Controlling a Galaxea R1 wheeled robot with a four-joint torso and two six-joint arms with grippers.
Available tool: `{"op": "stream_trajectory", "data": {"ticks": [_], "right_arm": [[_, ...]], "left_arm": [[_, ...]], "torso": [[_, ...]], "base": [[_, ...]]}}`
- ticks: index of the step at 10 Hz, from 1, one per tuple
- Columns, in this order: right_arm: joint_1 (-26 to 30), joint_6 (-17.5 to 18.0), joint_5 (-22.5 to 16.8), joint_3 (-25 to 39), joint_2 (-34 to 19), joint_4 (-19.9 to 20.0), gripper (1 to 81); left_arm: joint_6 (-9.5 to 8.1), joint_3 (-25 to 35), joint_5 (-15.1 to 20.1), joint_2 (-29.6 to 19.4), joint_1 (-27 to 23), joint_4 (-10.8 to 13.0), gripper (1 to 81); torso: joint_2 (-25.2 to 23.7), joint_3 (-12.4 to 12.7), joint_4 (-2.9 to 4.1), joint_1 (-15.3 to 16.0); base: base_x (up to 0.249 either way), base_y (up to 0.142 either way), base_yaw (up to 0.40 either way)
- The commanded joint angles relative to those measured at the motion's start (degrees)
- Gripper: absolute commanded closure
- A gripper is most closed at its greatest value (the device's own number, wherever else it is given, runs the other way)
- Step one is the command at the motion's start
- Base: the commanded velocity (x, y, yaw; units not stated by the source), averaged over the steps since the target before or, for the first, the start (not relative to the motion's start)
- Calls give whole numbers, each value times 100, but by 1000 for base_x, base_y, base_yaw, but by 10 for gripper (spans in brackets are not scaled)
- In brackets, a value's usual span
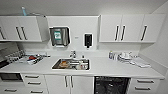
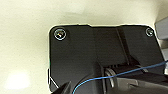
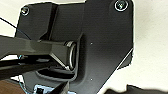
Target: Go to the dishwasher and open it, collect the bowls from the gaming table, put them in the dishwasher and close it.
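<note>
Below the counter (image 1: 105, 71), the dishwasher (image 1: 111, 85) looks open, so you're likely between steps. Bowl collecting seemingly comes next; I cannot tell the jaws' state.

one dishwasher (image 1: 111, 85), one sink (image 1: 71, 64), one faucet (image 1: 72, 54)

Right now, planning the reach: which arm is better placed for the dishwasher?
Right, probably. The dishwasher, its dark racks exposed, sits under the counter, right of the sink, toward the robot's own right.
</note>
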Motion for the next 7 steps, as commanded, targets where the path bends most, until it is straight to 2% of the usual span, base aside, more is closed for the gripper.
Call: {"op": "stream_trajectory", "data": {"ticks": [1, 3, 4, 7], "right_arm": [[352, 2, -231, -7, -10, 45, 10], [387, -7, -249, 28, -10, 45, 10], [387, -7, -249, 71, -10, 45, 10], [378, -7, -249, 98, -10, 53, 10]], "left_arm": [[39, -11, 321, -24, -264, 27, 10], [119, -11, 312, -50, -264, 53, 10], [146, -11, 277, -67, -264, 176, 10], [154, 15, 242, -85, -264, 229, 10]], "torso": [[0, 2, 0, 0], [0, 2, 0, 2], [0, 2, 0, 2], [0, 2, 0, 2]], "base": [[0, 0, 355], [0, 0, 357], [0, 0, 357], [0, 0, 357]]}}
